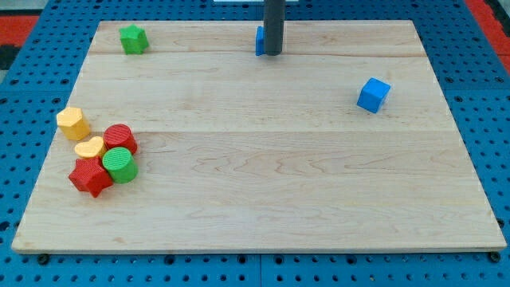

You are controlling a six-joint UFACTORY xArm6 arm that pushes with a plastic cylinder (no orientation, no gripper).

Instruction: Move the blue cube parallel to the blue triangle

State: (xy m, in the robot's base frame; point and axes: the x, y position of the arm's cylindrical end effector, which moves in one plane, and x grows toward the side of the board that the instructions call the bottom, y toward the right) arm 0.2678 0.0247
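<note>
The blue cube [373, 95] sits on the wooden board [263, 159] at the view's right, upper half. The blue triangle [259, 40] is at the view's top centre, mostly hidden behind the dark rod. My tip [272, 53] rests on the board right next to the triangle, on its right side, touching or nearly touching it. The tip is far to the left of and above the blue cube.
A green star-like block [133, 38] sits at the top left. At the left edge is a cluster: a yellow hexagon [72, 122], a yellow heart [89, 147], a red cylinder [121, 139], a green cylinder [119, 163] and a red star [90, 177].
</note>
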